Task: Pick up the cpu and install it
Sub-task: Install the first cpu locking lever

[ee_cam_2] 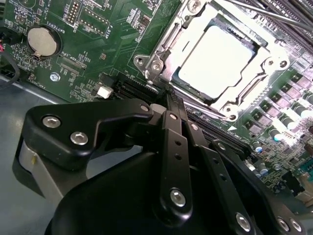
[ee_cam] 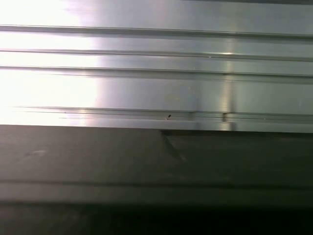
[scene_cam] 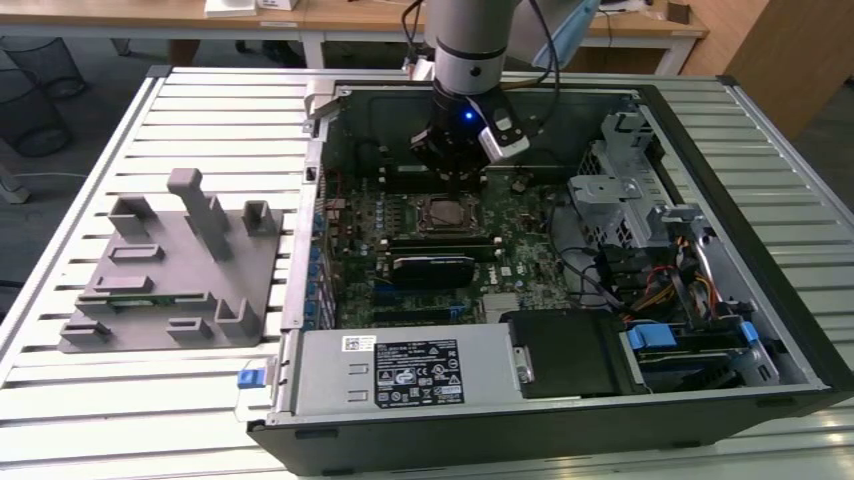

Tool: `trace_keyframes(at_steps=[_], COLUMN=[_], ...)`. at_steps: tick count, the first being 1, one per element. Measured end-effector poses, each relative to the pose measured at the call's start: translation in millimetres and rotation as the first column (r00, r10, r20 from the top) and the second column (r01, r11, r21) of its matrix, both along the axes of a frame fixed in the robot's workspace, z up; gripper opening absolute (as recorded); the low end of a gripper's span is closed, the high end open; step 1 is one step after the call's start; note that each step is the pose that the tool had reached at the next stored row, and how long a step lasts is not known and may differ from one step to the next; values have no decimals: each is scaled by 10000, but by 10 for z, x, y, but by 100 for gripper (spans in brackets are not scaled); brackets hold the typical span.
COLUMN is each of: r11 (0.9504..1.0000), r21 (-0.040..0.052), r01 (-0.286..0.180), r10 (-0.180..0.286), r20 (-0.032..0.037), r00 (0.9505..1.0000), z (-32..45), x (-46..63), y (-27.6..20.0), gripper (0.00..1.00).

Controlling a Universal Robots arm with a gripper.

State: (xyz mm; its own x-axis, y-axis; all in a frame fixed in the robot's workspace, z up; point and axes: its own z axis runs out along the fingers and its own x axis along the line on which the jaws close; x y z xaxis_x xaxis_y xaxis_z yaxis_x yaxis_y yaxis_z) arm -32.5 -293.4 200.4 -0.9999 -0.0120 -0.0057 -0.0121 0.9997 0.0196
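The cpu [ee_cam_2: 215,54], a pale silver square chip, lies flat inside the metal socket frame [ee_cam_2: 161,58] on the green motherboard [ee_cam_2: 98,44]. My gripper [ee_cam_2: 166,100] hangs just beside the socket, its black fingers drawn together with nothing seen between them, and it is apart from the chip. In the exterior view the gripper [scene_cam: 449,175] points down into the open computer case [scene_cam: 747,200], a little beyond the socket [scene_cam: 442,212] at the board's middle.
A grey moulded parts holder [scene_cam: 174,265] stands on the ribbed metal table [scene_cam: 94,400] on the exterior view's left. Inside the case are a power supply [scene_cam: 400,370], a drive cage [scene_cam: 627,190] and cables [scene_cam: 667,290]. The first wrist view looks along the table ribs [ee_cam: 156,73].
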Motion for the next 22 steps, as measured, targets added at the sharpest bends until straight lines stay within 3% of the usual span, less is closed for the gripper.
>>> trace_keyframes(at_steps=[13, 20, 22], r11=[10000, 9987, 9985], r21=[-21, -505, -555], r01=[-2, -1, -4], r10=[2, 0, 3], r20=[2, -19, -20], r00=[10000, 10000, 10000], z=[13, -18, -33], x=[2, 4, 9], y=[0, -1, 0], gripper=[11, 11, 11])
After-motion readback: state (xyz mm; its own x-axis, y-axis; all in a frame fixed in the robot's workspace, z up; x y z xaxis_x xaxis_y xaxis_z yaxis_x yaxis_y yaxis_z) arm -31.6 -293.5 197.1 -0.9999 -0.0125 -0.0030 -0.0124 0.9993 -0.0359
